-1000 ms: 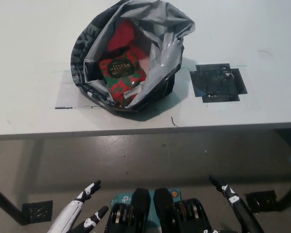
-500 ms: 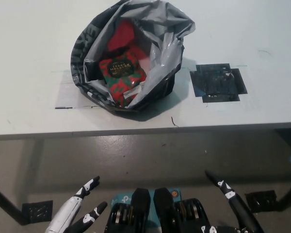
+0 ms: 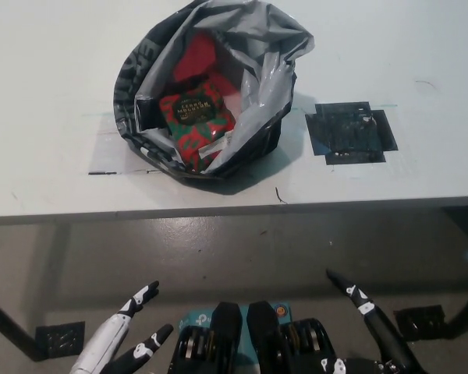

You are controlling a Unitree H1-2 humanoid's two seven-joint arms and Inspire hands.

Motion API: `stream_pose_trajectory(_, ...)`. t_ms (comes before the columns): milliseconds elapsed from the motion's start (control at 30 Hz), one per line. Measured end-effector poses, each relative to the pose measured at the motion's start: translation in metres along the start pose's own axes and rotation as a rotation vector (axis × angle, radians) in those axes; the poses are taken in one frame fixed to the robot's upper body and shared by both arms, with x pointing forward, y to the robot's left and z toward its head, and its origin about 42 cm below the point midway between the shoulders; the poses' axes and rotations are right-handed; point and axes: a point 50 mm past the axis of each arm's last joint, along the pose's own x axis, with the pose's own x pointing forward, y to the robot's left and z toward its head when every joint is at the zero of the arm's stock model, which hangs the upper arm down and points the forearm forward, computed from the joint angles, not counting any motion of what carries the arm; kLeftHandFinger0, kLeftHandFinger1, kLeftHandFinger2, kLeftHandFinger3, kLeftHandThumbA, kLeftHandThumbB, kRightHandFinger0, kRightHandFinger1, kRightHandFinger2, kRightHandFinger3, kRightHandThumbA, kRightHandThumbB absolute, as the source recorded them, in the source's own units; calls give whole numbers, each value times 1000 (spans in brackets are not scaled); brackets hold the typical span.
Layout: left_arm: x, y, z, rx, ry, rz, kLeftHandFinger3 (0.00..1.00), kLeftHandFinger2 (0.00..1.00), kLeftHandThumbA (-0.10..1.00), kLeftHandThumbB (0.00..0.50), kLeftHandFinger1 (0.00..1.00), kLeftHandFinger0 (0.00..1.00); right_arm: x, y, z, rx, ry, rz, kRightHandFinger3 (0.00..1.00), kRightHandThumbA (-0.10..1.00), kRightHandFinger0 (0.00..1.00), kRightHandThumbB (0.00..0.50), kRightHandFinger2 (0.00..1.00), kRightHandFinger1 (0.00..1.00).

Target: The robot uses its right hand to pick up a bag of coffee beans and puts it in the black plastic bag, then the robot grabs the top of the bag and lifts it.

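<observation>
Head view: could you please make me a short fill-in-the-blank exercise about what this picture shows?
1. The red and green coffee bean packet lies ____ the black plastic bag.
2. The bag stands on the white ____.
3. The black tape patch is stuck on the bag's ____ side in the picture.
4. The white left hand and black right hand hang ____ the table's edge, holding nothing.

Missing words: inside; table; right; below

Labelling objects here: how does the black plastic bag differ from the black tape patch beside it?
The black plastic bag stands crumpled and open with a silvery lining, holding a red-and-green coffee bag; the black tape patch lies flat and holds nothing. The bag is larger. Both sit on the white table.
</observation>
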Motion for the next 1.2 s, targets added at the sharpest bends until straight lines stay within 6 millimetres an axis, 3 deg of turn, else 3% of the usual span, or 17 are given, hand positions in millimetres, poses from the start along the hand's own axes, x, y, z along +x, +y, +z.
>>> stream_pose_trajectory(100,-1,0,0,1,2,-1,1000,1000,899,161,1000,1000,0,1,0,1,0,6,1000,1000,1000,263,1000,1000)
stream_pose_trajectory(167,-2,-2,-1,4,6,-6,1000,1000,976,218,995,902,0,2,0,3,0,13,1000,994,1000,260,1000,1000)
stream_pose_trajectory(200,-3,-3,-2,13,14,-12,1000,1000,1000,239,939,843,0,3,0,4,0,18,1000,992,1000,261,1000,1000)
stream_pose_trajectory(267,-6,-5,-3,52,44,-40,1000,965,869,236,868,749,-1,5,0,6,2,25,1000,972,1000,259,1000,1000)
stream_pose_trajectory(333,-8,-9,-6,101,82,-84,1000,993,705,223,958,786,-3,7,-1,8,7,32,1000,923,1000,239,1000,1000)
stream_pose_trajectory(400,-11,-13,-8,137,111,-123,1000,1000,871,242,994,818,-5,9,-2,10,12,37,1000,949,1000,257,1000,1000)
stream_pose_trajectory(433,-12,-15,-9,164,133,-146,1000,1000,893,252,1000,834,-6,11,-3,12,16,42,1000,991,1000,272,1000,1000)
stream_pose_trajectory(567,-21,-22,-11,252,195,-220,1000,1000,868,224,995,825,-13,19,-4,15,29,70,1000,1000,1000,274,1000,1000)
stream_pose_trajectory(600,-24,-23,-12,282,216,-238,1000,1000,856,212,1000,838,-16,22,-5,14,36,78,1000,1000,1000,253,1000,1000)
stream_pose_trajectory(733,-38,-25,-14,346,279,-269,1000,1000,877,224,1000,877,-29,29,-10,14,65,103,1000,1000,1000,263,1000,1000)
stream_pose_trajectory(767,-40,-26,-16,356,293,-271,1000,1000,1000,240,1000,966,-33,30,-11,15,73,107,1000,1000,1000,257,1000,1000)
stream_pose_trajectory(800,-43,-27,-17,363,308,-273,1000,1000,1000,252,1000,1000,-35,32,-12,16,79,110,1000,1000,1000,250,1000,1000)
stream_pose_trajectory(933,-47,-26,-19,359,322,-242,1000,1000,1000,272,1000,1000,-36,32,-13,1,80,119,1000,1000,1000,297,1000,1000)
stream_pose_trajectory(967,-47,-24,-19,343,318,-219,1000,1000,1000,337,1000,1000,-36,32,-12,-1,79,119,1000,1000,1000,305,1000,1000)
stream_pose_trajectory(1033,-46,-19,-20,294,301,-157,1000,1000,1000,394,1000,1000,-36,32,-12,-3,77,119,1000,1000,1000,321,1000,1000)
stream_pose_trajectory(1133,-46,-16,-20,230,272,-103,1000,1000,1000,449,1000,1000,-36,32,-12,-3,77,119,1000,1000,1000,321,1000,1000)
stream_pose_trajectory(1200,-46,-16,-19,195,247,-80,1000,1000,1000,453,1000,1000,-36,32,-12,-4,77,119,1000,1000,1000,331,1000,1000)
